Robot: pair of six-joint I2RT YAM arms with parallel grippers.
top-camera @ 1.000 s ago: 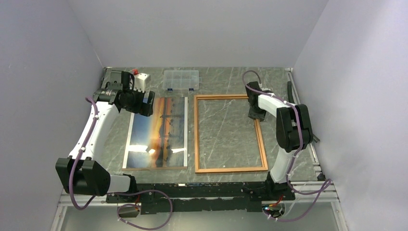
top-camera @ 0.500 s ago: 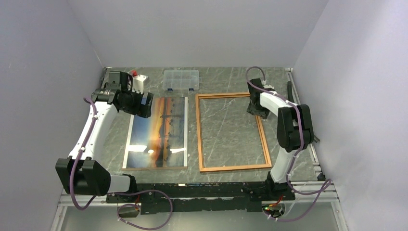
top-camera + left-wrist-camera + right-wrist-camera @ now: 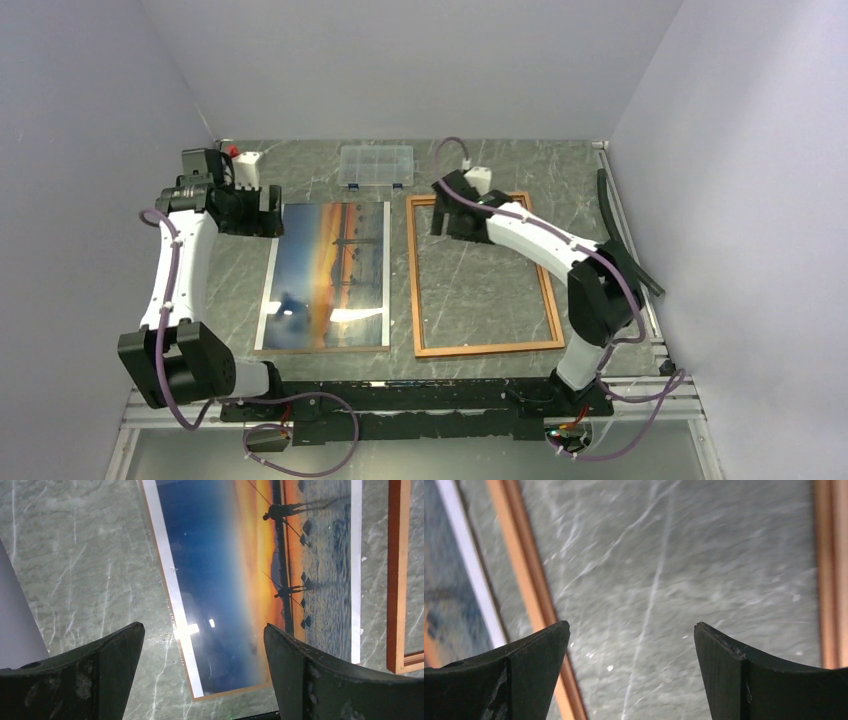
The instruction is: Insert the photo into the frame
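The photo lies face up on the left half of the table, its long sides running from the near edge toward the far edge, with the orange-and-blue sunset and dark figures plain to see and a glare spot near its near end. It rests on a brown backing board, which shows only as a thin strip along the near and left sides. Just beside it on the right, a narrow gap of marble between them, lies the frame, flat and turned slightly so its near end swings toward the right edge of the table; grey marble shows inside its border. Farther back, the left gripper hangs by the photo's far left corner. In the left wrist view its fingers are spread wide with nothing between them, looking down on the print and one rail of the frame. The right gripper hangs over the frame's far left corner, its fingers likewise spread wide and holding nothing; below them are the frame's rail and a blurred edge of the photo. At the far edge sits a clear compartment box.
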